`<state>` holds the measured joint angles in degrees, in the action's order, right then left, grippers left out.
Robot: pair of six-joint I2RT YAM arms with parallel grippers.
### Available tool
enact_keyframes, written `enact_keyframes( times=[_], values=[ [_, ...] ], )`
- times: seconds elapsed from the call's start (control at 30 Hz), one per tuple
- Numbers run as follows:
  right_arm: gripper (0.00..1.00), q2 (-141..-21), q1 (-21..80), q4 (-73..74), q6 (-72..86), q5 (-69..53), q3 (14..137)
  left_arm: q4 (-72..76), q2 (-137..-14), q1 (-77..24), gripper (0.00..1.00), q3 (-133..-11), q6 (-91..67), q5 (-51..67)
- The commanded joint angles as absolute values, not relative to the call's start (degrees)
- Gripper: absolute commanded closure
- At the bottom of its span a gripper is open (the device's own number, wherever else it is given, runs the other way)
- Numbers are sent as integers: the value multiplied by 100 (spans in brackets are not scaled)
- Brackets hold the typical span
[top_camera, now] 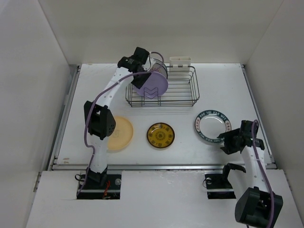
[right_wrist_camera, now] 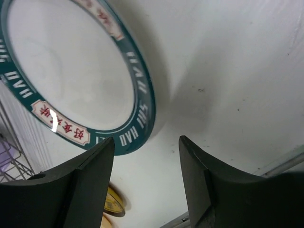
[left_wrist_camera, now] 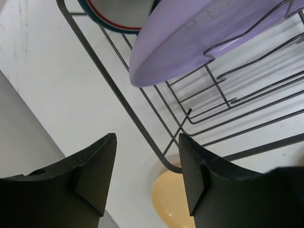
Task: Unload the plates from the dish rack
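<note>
The dark wire dish rack [top_camera: 178,90] stands at the back of the table. A lavender plate [top_camera: 153,85] leans in its left end, with a white, dark-rimmed plate [top_camera: 159,66] upright behind it. My left gripper [top_camera: 140,75] hovers over the rack's left rim [left_wrist_camera: 142,118], open and empty, just short of the lavender plate [left_wrist_camera: 190,33]. On the table lie a pale yellow plate [top_camera: 118,134], a small ochre plate [top_camera: 160,135] and a white teal-rimmed plate [top_camera: 212,126]. My right gripper [right_wrist_camera: 146,140] is open and empty beside the teal-rimmed plate [right_wrist_camera: 71,71].
A white plastic cup [top_camera: 180,63] is clipped to the rack's far rim. White walls close in the table on three sides. The yellow plate [left_wrist_camera: 173,199] shows below the rack's near-left corner. The table's front edge runs just behind my right gripper [top_camera: 223,139].
</note>
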<state>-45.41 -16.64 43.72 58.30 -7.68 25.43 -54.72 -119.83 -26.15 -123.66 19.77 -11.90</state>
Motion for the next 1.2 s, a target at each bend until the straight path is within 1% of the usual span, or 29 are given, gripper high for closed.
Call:
enact_keyframes(
  times=[0.0, 0.13, 0.17, 0.2, 0.3, 0.4, 0.5, 0.57, 0.63, 0.67, 0.7, 0.83, 0.87, 0.9, 0.93, 0.97, 1.0, 1.17],
  values=[
    [38, -4351, -1530, 4588, 5442, -537, 3311, -4968, -11715, -2812, 48, -12349, 2933, -1283],
    [38, -4219, -1416, 4588, 5099, -352, 3857, -4755, -12057, -2812, 52, -12681, 3120, -1151],
    [38, -4219, -1415, 4527, 5019, -299, 4111, -4755, -12154, -2812, 56, -12909, 3181, -1064],
    [38, -4219, -1354, 4526, 4871, -299, 4235, -4816, -12242, -2812, 57, -12998, 3234, -994],
    [38, -4376, -1292, 4526, 4703, -158, 4657, -4764, -12384, -2812, 57, -12999, 3234, -853],
    [38, -4543, -1239, 4588, 4553, -26, 4956, -4641, -12524, -2812, 62, -12999, 3182, -800],
    [38, -4605, -1187, 4588, 4491, -26, 5079, -4474, -12595, -2812, 65, -12999, 3129, -879],
    [38, -4605, -1187, 4588, 4491, -26, 5080, -4325, -12595, -2812, 69, -12911, 3129, -879],
    [38, -4605, -1187, 4649, 4491, 26, 5080, -4219, -12595, -2812, 69, -12832, 3129, -932],
    [38, -4605, -1187, 4649, 4491, 26, 5080, -4140, -12595, -2812, 71, -12832, 3129, -1019],
    [38, -4536, -1187, 4649, 4491, 26, 5080, -4061, -12595, -2812, 71, -12780, 3129, -1107],
    [38, -4421, -1187, 4763, 4438, 26, 5080, -3990, -12595, -2812, 58, -12779, 3129, -1195],
    [38, -4369, -1187, 4764, 4438, 26, 5080, -3990, -12595, -2812, 58, -12779, 3129, -1108],
    [38, -4316, -1187, 4816, 4438, 26, 5080, -3990, -12595, -2812, 62, -12779, 3129, -1107],
    [38, -4315, -1187, 4816, 4438, 79, 5080, -3990, -12647, -2812, 71, -12779, 3129, -1038],
    [38, -4263, -1187, 4816, 4438, 79, 5028, -4051, -12647, -2812, 83, -12779, 3129, -1037],
    [38, -4263, -1187, 4816, 4438, 79, 5027, -4052, -12647, -2812, 100, -12779, 3016, -1124],
    [38, -4201, -1187, 4816, 4438, -114, 5027, -4052, -12279, -2812, 100, -12779, 2953, -1300]
  ],
)
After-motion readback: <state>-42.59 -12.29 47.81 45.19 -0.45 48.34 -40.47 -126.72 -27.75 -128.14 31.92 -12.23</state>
